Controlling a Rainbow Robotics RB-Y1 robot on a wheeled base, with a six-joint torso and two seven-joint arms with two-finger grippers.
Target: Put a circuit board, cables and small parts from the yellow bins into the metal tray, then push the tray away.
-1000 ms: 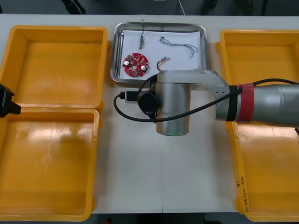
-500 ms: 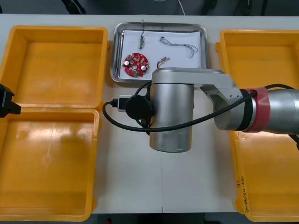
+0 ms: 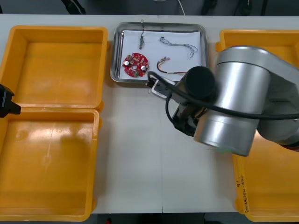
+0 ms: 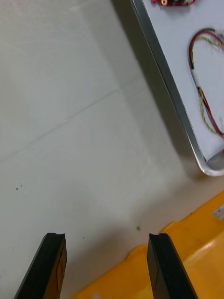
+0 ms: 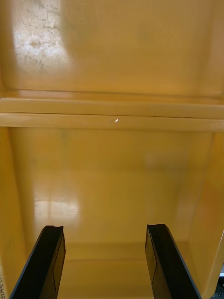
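Tray [image 3: 126, 80] sits at the upper centre of the front view, its long axis running left to right. A board [image 3: 135, 64] and cables lie on its white liner, among them the red and yellow cable [image 3: 170, 70]. My right arm [image 3: 233, 116] is the nearer one, just below and to the right of the tray's near rim. My right gripper [image 4: 106, 238] is spread wide and holds nothing. It hangs over bare table [image 4: 84, 140] with the lip of a right bin [image 4: 186, 261] close under the fingers. The rim [image 4: 172, 93] slants across beyond those fingers, with table between, so nothing touches it now. My left gripper [image 5: 105, 229] is also wide open and empty, well off over the left bins [image 5: 112, 187]. As I judge it, the loading looks done and the push too. Now I only have to draw my right arm back over the right bins.
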